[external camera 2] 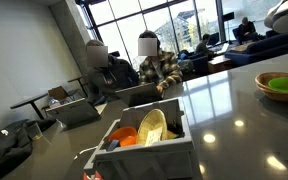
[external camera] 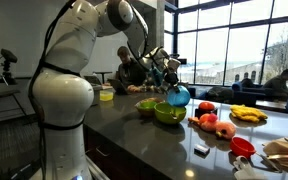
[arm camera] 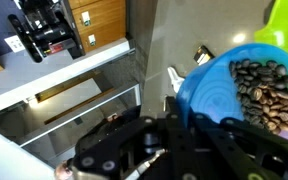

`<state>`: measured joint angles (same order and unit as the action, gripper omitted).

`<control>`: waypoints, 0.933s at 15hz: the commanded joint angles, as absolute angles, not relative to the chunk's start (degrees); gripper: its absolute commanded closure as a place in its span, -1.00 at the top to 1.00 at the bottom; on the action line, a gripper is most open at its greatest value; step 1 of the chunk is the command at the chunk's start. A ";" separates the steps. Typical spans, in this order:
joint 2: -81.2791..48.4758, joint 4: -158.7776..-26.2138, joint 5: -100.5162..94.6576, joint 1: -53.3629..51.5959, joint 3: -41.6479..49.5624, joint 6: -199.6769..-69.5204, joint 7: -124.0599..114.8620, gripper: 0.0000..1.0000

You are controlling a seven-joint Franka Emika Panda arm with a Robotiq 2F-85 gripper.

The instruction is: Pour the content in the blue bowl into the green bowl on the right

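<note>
While gripper [external camera: 171, 84] is clamping shut on small round light-blue plastic bowl [external camera: 179, 96] holding small dark pieces [arm camera: 266, 92], bowl is hanging at one o'clock of wide lime-green plastic bowl [external camera: 170, 113].

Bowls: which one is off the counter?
The blue bowl, lifted just above the lime-green bowl; that one, the dull green bowl and the red bowls rest on the counter.

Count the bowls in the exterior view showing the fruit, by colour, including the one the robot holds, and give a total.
blue bowl: 1
lime-green bowl: 1
yellow-green bowl: 1
red bowl: 2
Total: 5
</note>
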<state>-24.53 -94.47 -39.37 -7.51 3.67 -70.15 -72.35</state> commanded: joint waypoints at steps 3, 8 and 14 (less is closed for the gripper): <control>-26.17 -92.02 -44.80 -8.75 2.43 -63.93 -73.25 -0.98; -26.95 -90.88 -44.89 -9.53 1.04 -63.19 -73.41 -0.98; -27.74 -90.16 -45.50 -9.69 1.33 -61.87 -74.00 -0.98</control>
